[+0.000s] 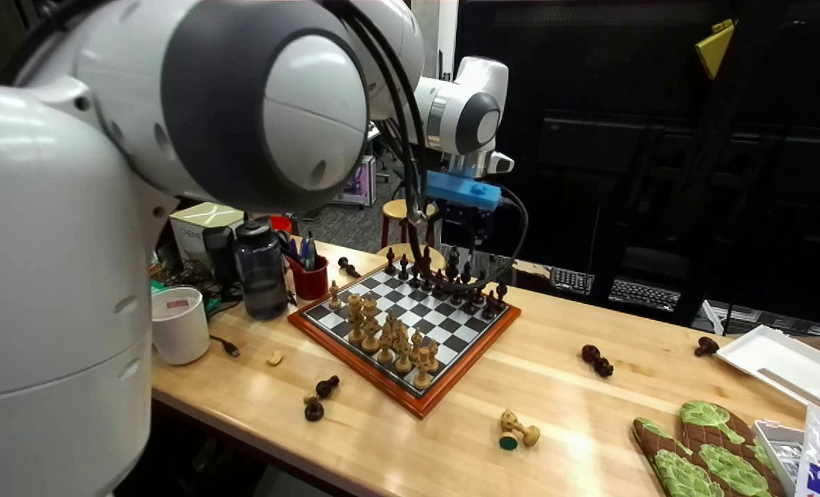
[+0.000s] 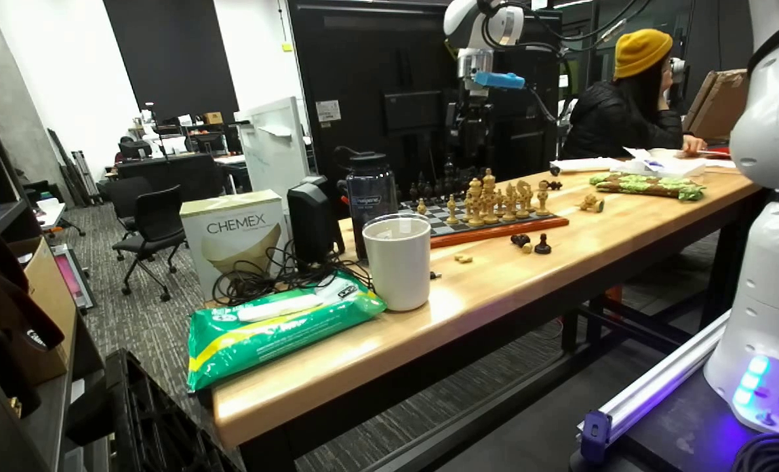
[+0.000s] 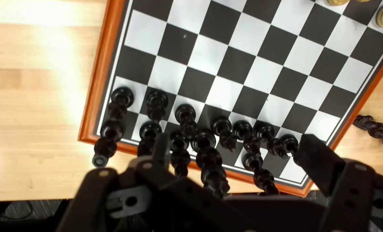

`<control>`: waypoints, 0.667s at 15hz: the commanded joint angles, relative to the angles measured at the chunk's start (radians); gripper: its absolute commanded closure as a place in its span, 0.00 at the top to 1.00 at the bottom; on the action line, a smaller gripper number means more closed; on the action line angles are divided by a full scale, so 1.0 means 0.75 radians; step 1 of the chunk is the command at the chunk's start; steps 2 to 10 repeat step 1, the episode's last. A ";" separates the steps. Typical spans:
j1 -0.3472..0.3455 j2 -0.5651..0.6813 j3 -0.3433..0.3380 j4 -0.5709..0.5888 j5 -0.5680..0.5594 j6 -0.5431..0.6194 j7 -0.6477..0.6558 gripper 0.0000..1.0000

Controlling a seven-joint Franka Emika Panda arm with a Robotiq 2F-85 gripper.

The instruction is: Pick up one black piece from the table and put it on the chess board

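The chess board [image 1: 355, 371] lies on the table with black pieces standing along its far side; its rim also shows in an exterior view [image 2: 501, 231], its squares in the wrist view [image 3: 241, 65]. Loose black pieces lie on the table: one beside the board [image 1: 348, 266], also in the wrist view [image 3: 377, 131]; a lying one [image 1: 327, 386] and an upright one [image 2: 542, 244] near the front edge; others [image 1: 597, 361] farther right. My gripper [image 3: 235, 144] is open, its fingers wide apart with nothing held, above the black rows; it hangs over the board in an exterior view [image 2: 471, 134].
Pale tan pieces [image 1: 370, 324] stand on the board's near side; two lie on the table [image 1: 518, 429]. A red pen cup [image 1: 310, 277], dark bottle [image 1: 261, 273] and white mug [image 1: 180, 326] stand left. Oven mitts [image 1: 710, 449] and a white tray [image 1: 789, 366] lie right.
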 commanded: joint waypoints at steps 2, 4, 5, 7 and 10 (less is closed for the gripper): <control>0.029 -0.044 -0.036 -0.058 0.023 0.013 0.000 1.00; 0.029 -0.044 -0.036 -0.058 0.023 0.013 0.000 1.00; 0.029 -0.044 -0.036 -0.058 0.023 0.013 0.000 1.00; 0.029 -0.044 -0.036 -0.058 0.023 0.013 0.000 1.00; 0.029 -0.044 -0.036 -0.058 0.023 0.013 0.000 1.00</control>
